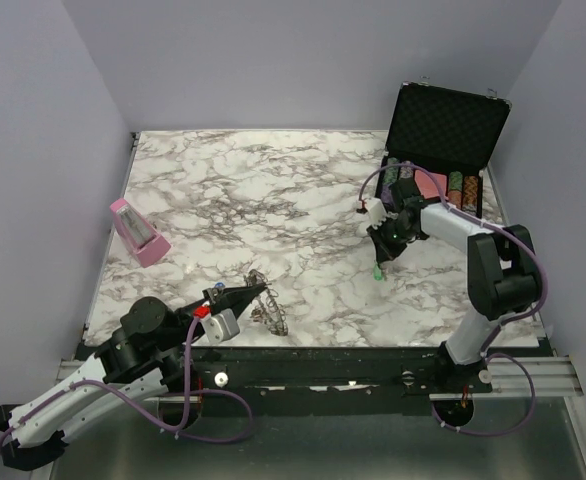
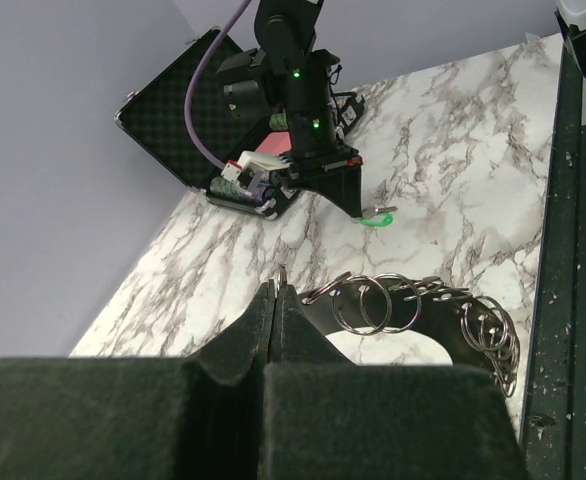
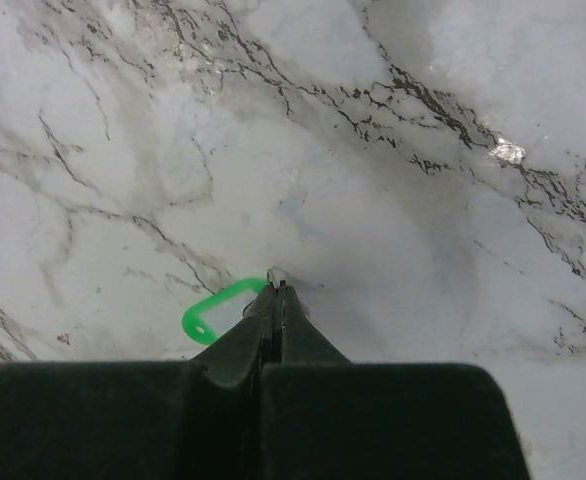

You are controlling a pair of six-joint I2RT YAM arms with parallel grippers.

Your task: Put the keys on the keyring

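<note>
Left tool [image 1: 261,290]: jaws pressed together with nothing seen between them; it is over the table's [image 1: 273,190] near edge, tip pointing right.
Left tool, own camera: the closed fingers [image 2: 276,292] end just left of the keyring; I cannot tell if they touch.
Keyring [image 1: 268,308]: flat on the table near the front edge, beyond the left tool's tip.
Keyring, close up: a bunch of silvery rings [image 2: 373,305] linked together and trailing off to the right.
Right tool [image 1: 377,262]: jaws shut, tip pointing down at the table on the right side, in front of the case.
Right tool, own camera: the shut tip [image 3: 278,290] is right against the green key; whether it pinches the key cannot be told.
Green key [image 1: 378,272]: at the right tool's tip, well apart from the keyring.
Green key, close up: its green loop head [image 3: 223,298] sticks out left of the fingers, on or just above the marble.
Green key, left camera: seen [image 2: 365,222] under the right tool [image 2: 361,207].
Case [image 1: 448,125]: black, lid up, at the far right corner.
Chips [image 1: 458,188]: in rows inside the case.
Pink box [image 1: 138,232]: at the left edge, lying at an angle.
</note>
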